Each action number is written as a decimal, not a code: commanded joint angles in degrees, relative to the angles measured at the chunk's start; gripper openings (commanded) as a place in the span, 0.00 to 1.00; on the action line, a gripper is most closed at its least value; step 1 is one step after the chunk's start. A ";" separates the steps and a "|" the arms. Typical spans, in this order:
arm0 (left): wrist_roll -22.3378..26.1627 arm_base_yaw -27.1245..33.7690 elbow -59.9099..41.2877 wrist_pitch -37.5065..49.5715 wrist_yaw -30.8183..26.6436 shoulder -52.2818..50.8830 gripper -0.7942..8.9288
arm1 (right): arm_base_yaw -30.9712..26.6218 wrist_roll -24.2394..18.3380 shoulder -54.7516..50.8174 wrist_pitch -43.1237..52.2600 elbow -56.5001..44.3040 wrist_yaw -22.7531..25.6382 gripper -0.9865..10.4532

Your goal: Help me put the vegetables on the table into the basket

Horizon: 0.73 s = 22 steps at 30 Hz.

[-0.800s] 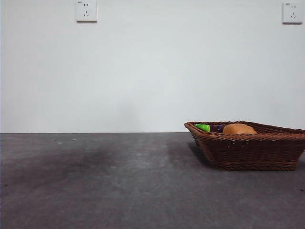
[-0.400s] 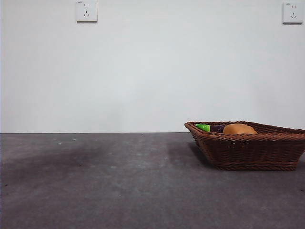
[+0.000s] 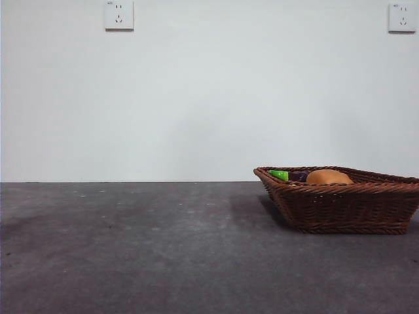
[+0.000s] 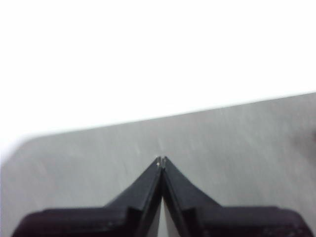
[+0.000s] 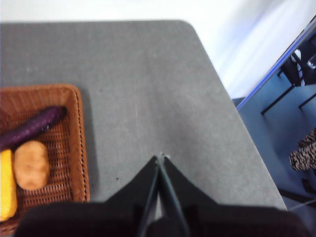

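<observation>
Three vegetables: all lie inside the basket [image 5: 74,143].
Potato [image 5: 31,165]: on the basket floor, between the corn cob [image 5: 6,183] and the eggplant [image 5: 32,127], just beside both.
Front view: the potato's top [image 3: 328,176] and the eggplant's green cap [image 3: 279,174] and part of its purple body rise over the braided rim.
Basket position: on the table [image 3: 163,248], toward its right side.
Left gripper [image 4: 161,159]: jaws closed tip to tip, empty, above bare table.
Right gripper [image 5: 161,158]: jaws pressed together, empty, beside the basket, apart from it.

My flat dark grey matte table [image 3: 163,255] carries only the reddish-brown woven wicker basket [image 3: 347,208], toward its right end.
</observation>
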 commanded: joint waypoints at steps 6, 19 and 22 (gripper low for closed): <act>-7.28 3.48 -13.57 -9.44 1.51 -15.41 0.08 | 0.00 0.46 9.20 -1.46 -0.42 0.26 0.09; -4.63 6.47 -17.88 -13.25 10.80 -23.98 0.08 | 0.00 0.48 18.73 -0.20 -0.42 0.22 0.09; -4.63 6.47 -17.88 -13.31 10.71 -23.91 0.08 | -0.02 0.48 18.73 2.32 -0.42 0.26 0.09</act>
